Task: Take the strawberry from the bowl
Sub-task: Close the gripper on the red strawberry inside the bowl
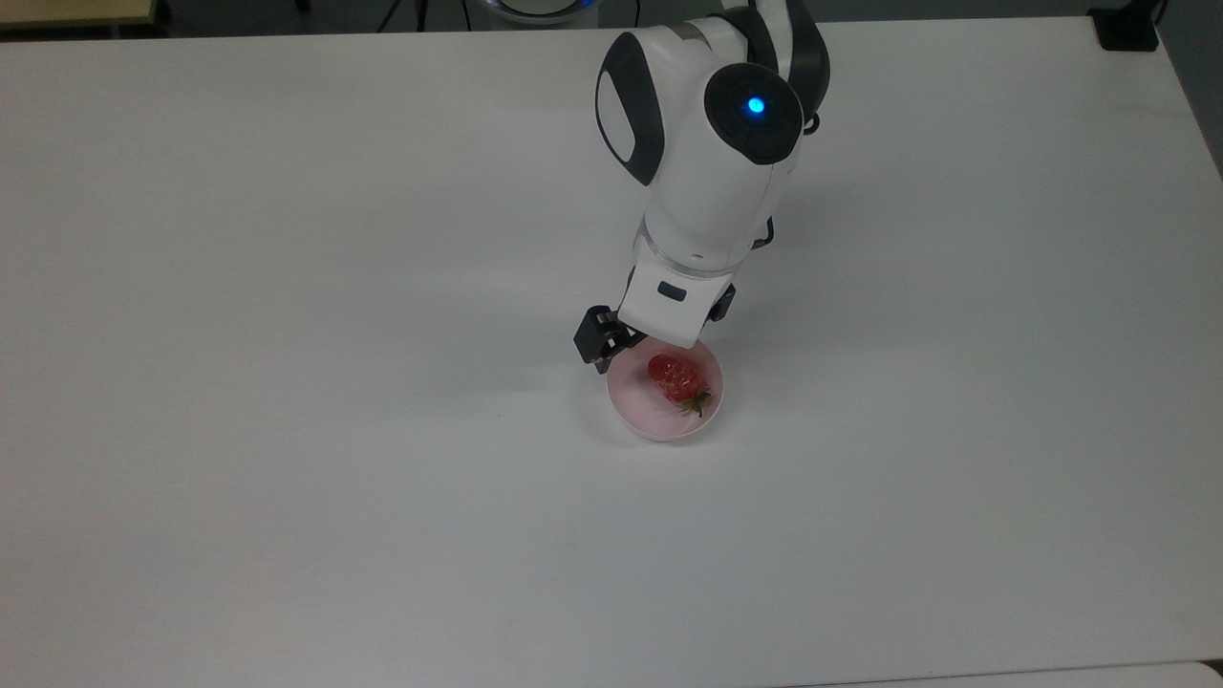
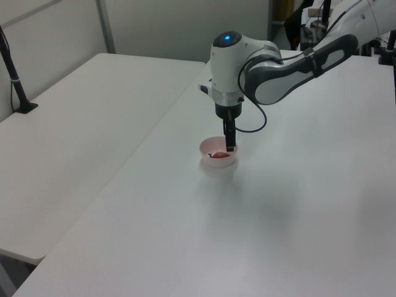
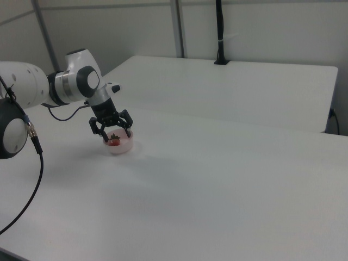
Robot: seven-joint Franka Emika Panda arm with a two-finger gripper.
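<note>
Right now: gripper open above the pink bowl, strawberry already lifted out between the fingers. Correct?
Not quite. The strawberry lies inside the bowl, not between the fingers, as the top view shows. The gripper is open above the bowl, as the right view shows.

White table (image 1: 287, 287) bearing pink bowl (image 1: 650, 416)

Lab or robotics test room: plain white tables (image 2: 93, 111) pushed together, bare partition walls (image 3: 261, 27), a black clamp-mounted pole (image 3: 219, 32) at a table edge, loose cabling (image 3: 30, 179), and a robot arm (image 2: 272, 55) mounted on the table.
</note>
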